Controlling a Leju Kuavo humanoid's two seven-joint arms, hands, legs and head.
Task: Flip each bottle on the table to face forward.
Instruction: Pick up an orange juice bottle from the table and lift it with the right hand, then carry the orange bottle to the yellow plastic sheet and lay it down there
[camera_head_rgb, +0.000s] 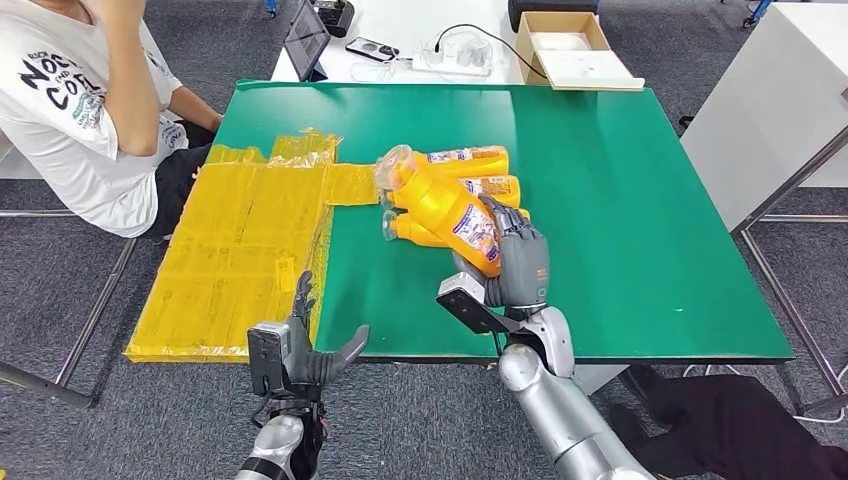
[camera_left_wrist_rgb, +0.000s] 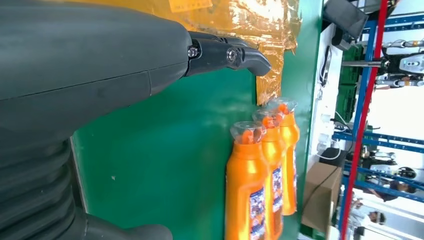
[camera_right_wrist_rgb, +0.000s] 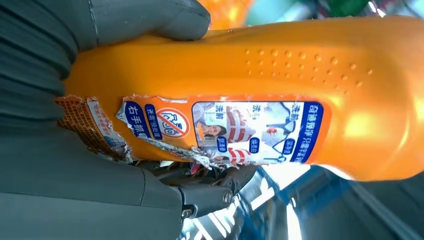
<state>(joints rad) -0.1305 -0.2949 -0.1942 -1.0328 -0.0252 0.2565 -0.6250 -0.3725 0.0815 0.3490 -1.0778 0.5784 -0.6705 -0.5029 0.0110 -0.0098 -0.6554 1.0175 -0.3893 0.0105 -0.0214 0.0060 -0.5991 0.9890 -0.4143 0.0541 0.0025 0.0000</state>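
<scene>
Several orange bottles with clear caps lie in a cluster mid-table on the green table (camera_head_rgb: 620, 200). My right hand (camera_head_rgb: 520, 265) grips the base end of one bottle (camera_head_rgb: 445, 205), which is held slanted in the air above the others. In the right wrist view that bottle (camera_right_wrist_rgb: 280, 75) shows a torn printed label, with my thumb (camera_right_wrist_rgb: 145, 20) over its side. Other bottles lie behind it (camera_head_rgb: 468, 158), beside it (camera_head_rgb: 497, 186) and under it (camera_head_rgb: 412, 232). My left hand (camera_head_rgb: 300, 345) hovers open at the table's front edge, holding nothing. The left wrist view shows its fingers (camera_left_wrist_rgb: 225, 52) and three bottles (camera_left_wrist_rgb: 247, 185) side by side.
Yellow plastic sheets (camera_head_rgb: 240, 250) cover the table's left part and hang over its edge. A person (camera_head_rgb: 70, 110) sits at the far left. Behind the table stand a cardboard box (camera_head_rgb: 570, 45), a tablet (camera_head_rgb: 305, 40) and cables. A white table (camera_head_rgb: 770, 90) stands at right.
</scene>
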